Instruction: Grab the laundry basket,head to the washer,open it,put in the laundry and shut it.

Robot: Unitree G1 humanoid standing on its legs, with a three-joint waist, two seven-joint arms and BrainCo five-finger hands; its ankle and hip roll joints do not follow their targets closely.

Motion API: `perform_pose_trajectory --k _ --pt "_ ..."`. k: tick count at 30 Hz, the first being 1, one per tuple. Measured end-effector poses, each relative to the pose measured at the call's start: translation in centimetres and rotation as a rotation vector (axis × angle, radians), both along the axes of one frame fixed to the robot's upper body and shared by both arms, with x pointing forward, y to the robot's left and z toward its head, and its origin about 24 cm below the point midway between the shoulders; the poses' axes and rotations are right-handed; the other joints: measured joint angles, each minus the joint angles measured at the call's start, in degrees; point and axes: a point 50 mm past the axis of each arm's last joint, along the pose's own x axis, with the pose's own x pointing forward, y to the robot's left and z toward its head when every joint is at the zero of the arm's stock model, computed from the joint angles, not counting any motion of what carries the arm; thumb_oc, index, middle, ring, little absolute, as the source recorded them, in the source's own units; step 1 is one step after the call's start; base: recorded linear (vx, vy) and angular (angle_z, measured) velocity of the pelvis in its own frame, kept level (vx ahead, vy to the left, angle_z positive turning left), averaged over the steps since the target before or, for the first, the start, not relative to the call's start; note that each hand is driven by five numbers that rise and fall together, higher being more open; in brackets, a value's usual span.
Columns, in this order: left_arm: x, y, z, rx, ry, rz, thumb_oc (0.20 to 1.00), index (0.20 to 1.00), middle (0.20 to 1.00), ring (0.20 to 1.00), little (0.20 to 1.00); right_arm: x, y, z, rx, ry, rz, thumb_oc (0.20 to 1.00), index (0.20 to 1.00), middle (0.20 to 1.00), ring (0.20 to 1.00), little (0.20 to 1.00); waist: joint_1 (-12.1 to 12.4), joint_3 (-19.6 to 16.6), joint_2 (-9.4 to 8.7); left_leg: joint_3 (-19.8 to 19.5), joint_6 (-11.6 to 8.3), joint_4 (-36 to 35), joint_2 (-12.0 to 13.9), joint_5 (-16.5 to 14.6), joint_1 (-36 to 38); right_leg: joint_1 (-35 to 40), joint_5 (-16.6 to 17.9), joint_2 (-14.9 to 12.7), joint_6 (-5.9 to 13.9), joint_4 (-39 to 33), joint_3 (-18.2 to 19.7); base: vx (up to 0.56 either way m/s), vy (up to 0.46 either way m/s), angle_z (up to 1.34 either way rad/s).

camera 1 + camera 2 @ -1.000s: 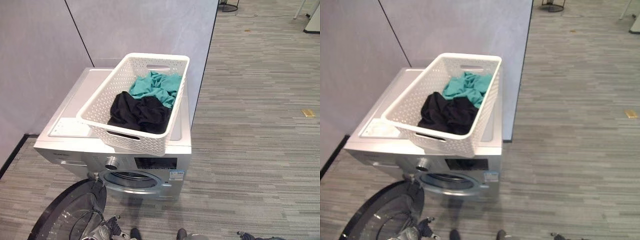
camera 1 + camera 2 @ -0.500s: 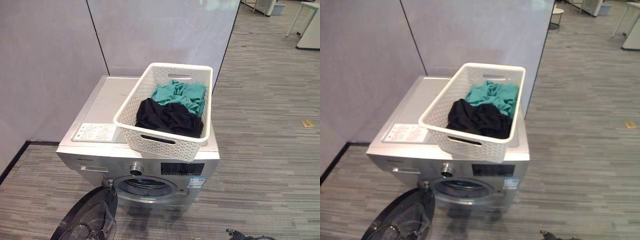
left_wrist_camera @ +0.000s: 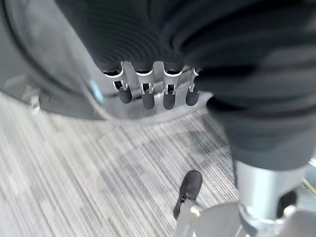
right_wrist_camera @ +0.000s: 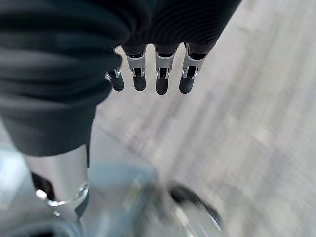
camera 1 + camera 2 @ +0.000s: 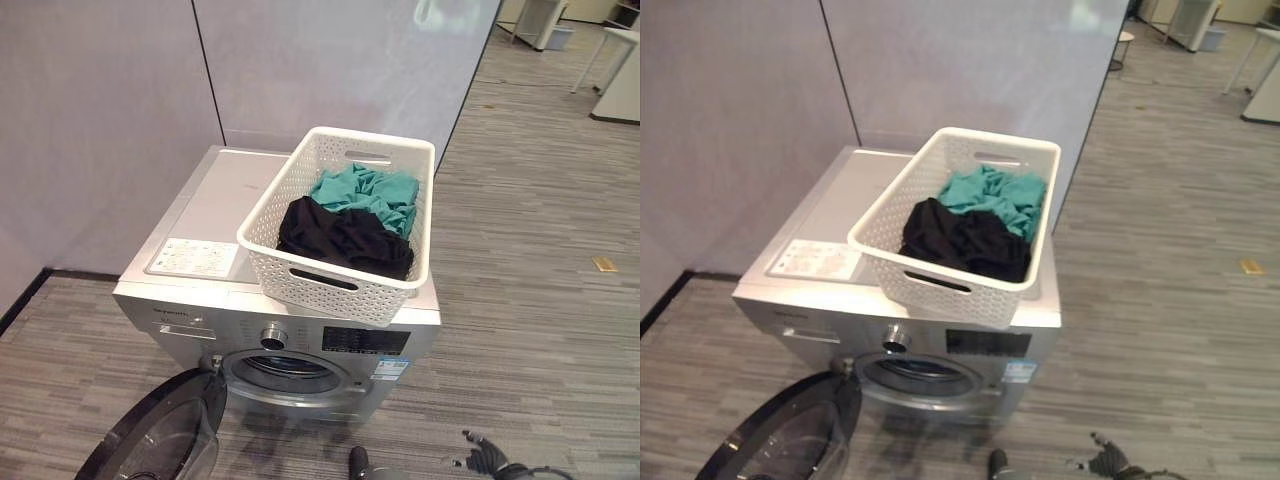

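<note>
Basket (image 5: 345,290) atop washer (image 5: 200,215); label sheet (image 5: 192,257) unreadable.

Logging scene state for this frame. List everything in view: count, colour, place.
washing machine: 1, silver, against the grey partition wall
washer door: 1, dark with a clear window, swung open at the machine's lower left
laundry basket: 1, white perforated, on top of the machine, right side
black garment: 1, black, in the basket's near half
teal garment: 1, teal, in the basket's far half
label sheet: 1, white, on the machine's top, left of the basket
small tag: 1, yellowish, on the floor at far right
left hand: fingers straight, empty, by the open door
right hand: fingers straight, empty, above the floor
</note>
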Motion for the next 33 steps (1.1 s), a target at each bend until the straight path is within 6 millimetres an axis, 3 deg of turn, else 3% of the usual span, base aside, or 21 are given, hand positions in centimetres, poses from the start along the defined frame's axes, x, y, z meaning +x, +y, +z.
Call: perform_pose_trajectory --k 3,6,10,12,15,17,20,22,25,29,33 --pt "0.5 -0.5 -0.1 -0.016 -0.022 0.001 1.0 1.0 1.0 1.0 1.0 2.3 -4.1 4.9 -0.233 -0.118 0.159 1.0 1.0 1.0 1.0 1.0 -0.1 -1.2 1.22 0.0 -1.4 0.5 1.5 -0.3 -0.6 0.0 -0.5 1.5 -0.84 -0.7 -0.2 0.06 -0.059 -0.07" --pt "0.5 -0.5 -0.1 -0.017 -0.022 -0.001 1.0 1.0 1.0 1.0 1.0 3.0 -6.9 7.7 -0.39 -0.162 0.171 1.0 1.0 1.0 1.0 1.0 -0.2 -2.3 1.39 0.0 -2.22 0.5 2.2 -0.1 -0.7 0.2 -0.7 2.3 -1.12 -0.8 -0.3 0.02 -0.023 -0.03" --pt "0.4 -0.6 -0.1 -0.02 -0.017 0.001 1.0 1.0 1.0 1.0 1.0 3.4 -8.6 10.8 -0.547 -0.187 0.264 1.0 1.0 1.0 1.0 1.0 -0.4 -2.6 1.54 -0.1 -2.74 0.5 2.5 -0.6 -0.7 0.2 -1.2 2.5 -1.8 -0.3 -0.6 0.02 -0.02 0.01" --pt "0.0 -0.8 -0.2 -0.024 -0.005 0.007 1.0 1.0 1.0 1.0 1.0 4.9 -9.3 15.4 -0.689 -0.334 0.313 1.0 1.0 1.0 1.0 1.0 -0.7 -3.0 2.04 -0.1 -2.73 0.6 2.3 -0.7 -0.6 -0.4 -1.9 2.2 -1.92 0.9 -0.5 0.04 -0.01 0.0" --pt "-0.4 -0.7 -0.3 -0.022 -0.003 0.027 1.0 1.0 1.0 1.0 1.0 5.6 -10.4 18.2 -0.842 -0.429 0.315 1.0 1.0 1.0 1.0 1.0 -0.4 -3.1 1.76 0.0 -2.91 0.5 2.2 -1.0 -0.9 -1.4 -2.9 2.0 -1.75 2.4 -0.3 0.02 -0.002 0.0" --pt "-0.7 -0.6 -0.3 -0.023 -0.002 0.036 1.0 1.0 1.0 1.0 1.0 6.6 -10.1 20.7 -0.956 -0.478 0.416 1.0 1.0 1.0 1.0 1.0 -0.5 -4.0 1.3 -0.1 -2.97 0.9 2.2 -1.1 -1.8 -2.7 -3.4 1.8 -1.81 3.5 -0.4 0.02 -0.006 -0.01" --pt "-1.8 -0.6 -0.3 -0.016 0.037 0.012 1.0 1.0 1.0 1.0 1.0 9.2 -7.5 26.5 -1.113 -0.63 0.658 1.0 1.0 1.0 1.0 1.0 -0.5 -4.5 1.83 0.0 -3.08 0.6 2.3 -0.6 -1.9 -2.9 -3.4 2.0 -1.79 3.4 -0.3 0.0 -0.002 -0.02" --pt "-1.9 -0.3 -0.3 -0.011 0.046 0.009 1.0 1.0 1.0 1.0 1.0 10.8 -7.4 28.2 -1.171 -0.657 0.672 1.0 1.0 1.0 1.0 1.0 -0.2 -5.3 0.93 -0.1 -3.28 0.7 2.4 -0.8 -1.9 -2.9 -3.5 2.1 -1.82 3.5 -0.4 0.0 -0.001 0.02" --pt "-1.8 -0.4 -0.3 -0.014 0.045 0.004 1.0 1.0 1.0 1.0 1.0 13.4 -5.4 29.7 -1.241 -0.645 0.849 1.0 1.0 1.0 1.0 1.0 1.0 -5.6 0.5 0.0 -3.38 0.8 2.4 -0.7 -2.7 -3.6 -3.2 2.0 -1.54 3.0 -0.4 0.01 -0.005 0.0" --pt "-1.3 -0.3 -0.2 -0.01 0.036 0.003 1.0 1.0 1.0 1.0 1.0 14.6 -2.6 30.3 -1.279 -0.632 1.064 1.0 1.0 1.0 1.0 1.0 1.8 -5.9 0.53 -0.1 -3.32 1.5 2.2 -0.5 -3.8 -4.4 -3.0 1.7 -1.72 3.1 -0.5 0.0 -0.006 0.04" --pt "-1.5 -0.2 -0.2 -0.009 0.041 0.005 1.0 1.0 1.0 1.0 1.0 15.8 0.0 30.9 -1.271 -0.683 1.171 1.0 1.0 1.0 1.0 1.0 2.4 -5.7 0.22 -0.1 -3.36 1.4 2.1 -0.4 -3.9 -4.3 -2.7 1.7 -1.83 2.4 -0.5 0.0 0.0 -0.01"
